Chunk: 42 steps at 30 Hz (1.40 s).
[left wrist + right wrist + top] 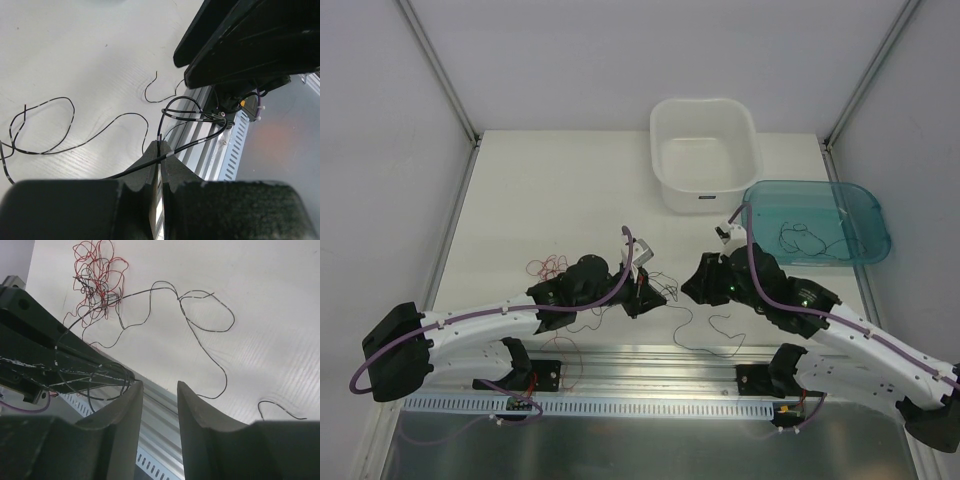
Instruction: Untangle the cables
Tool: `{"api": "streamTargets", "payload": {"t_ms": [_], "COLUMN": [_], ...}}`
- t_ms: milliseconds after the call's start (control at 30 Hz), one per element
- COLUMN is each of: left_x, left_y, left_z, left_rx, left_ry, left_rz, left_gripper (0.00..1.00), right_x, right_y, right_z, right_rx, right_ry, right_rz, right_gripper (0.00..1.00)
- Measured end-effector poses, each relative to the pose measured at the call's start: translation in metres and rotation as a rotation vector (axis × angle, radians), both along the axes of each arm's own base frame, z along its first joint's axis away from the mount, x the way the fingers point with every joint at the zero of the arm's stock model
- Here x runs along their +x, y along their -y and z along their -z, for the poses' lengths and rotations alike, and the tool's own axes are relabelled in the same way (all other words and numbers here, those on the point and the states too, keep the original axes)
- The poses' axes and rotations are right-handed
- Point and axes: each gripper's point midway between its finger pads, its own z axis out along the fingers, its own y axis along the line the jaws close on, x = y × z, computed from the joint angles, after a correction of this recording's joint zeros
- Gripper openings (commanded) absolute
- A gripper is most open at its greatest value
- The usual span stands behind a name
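Note:
A tangle of thin red and black cables point(548, 267) lies on the table behind my left arm; it also shows in the right wrist view point(97, 270). Loose black cable strands point(712, 330) curl over the table's near edge. My left gripper point(642, 292) is shut on a black cable point(197, 116), pinched at the fingertips in the left wrist view point(161, 145). My right gripper point(692, 287) faces it a little to the right, open and empty point(159, 385). A black loop point(205, 310) lies on the table beyond it.
A white tub point(705, 150) stands at the back. A teal tray point(860, 215) at the right holds one black wire point(798, 240). A metal rail point(650, 360) runs along the near edge, with a red loop hanging over it.

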Motion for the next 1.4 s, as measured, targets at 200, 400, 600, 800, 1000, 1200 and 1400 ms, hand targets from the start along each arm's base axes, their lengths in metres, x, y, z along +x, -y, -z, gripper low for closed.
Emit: {"api": "streamTargets", "payload": {"t_ms": [200, 400, 600, 800, 1000, 1200, 1400], "left_x": [0.0, 0.0, 0.0, 0.0, 0.001, 0.004, 0.002], "left_y": [0.0, 0.0, 0.0, 0.0, -0.001, -0.004, -0.012], "left_z": [0.0, 0.0, 0.0, 0.0, -0.003, -0.007, 0.001], "left_rx": [-0.001, 0.001, 0.001, 0.001, -0.004, -0.009, 0.042], "left_ry": [0.0, 0.0, 0.001, 0.003, 0.012, 0.031, 0.039], "left_rz": [0.0, 0.0, 0.0, 0.0, -0.008, -0.024, -0.023], "left_gripper": [0.0, 0.0, 0.0, 0.0, 0.0, 0.0, 0.64], "right_x": [-0.001, 0.0, 0.001, -0.004, -0.009, -0.01, -0.008], "right_y": [-0.016, -0.021, -0.023, -0.032, -0.038, -0.04, -0.027], "right_z": [-0.001, -0.014, -0.017, -0.012, -0.006, -0.001, 0.003], "right_rx": [0.086, 0.154, 0.173, 0.185, 0.182, 0.167, 0.071], "right_ry": [-0.029, -0.012, -0.009, -0.043, -0.077, -0.09, -0.061], "right_rz": [-0.018, -0.014, -0.016, -0.05, -0.082, -0.096, -0.094], "right_gripper": [0.31, 0.3, 0.27, 0.24, 0.18, 0.01, 0.01]}}
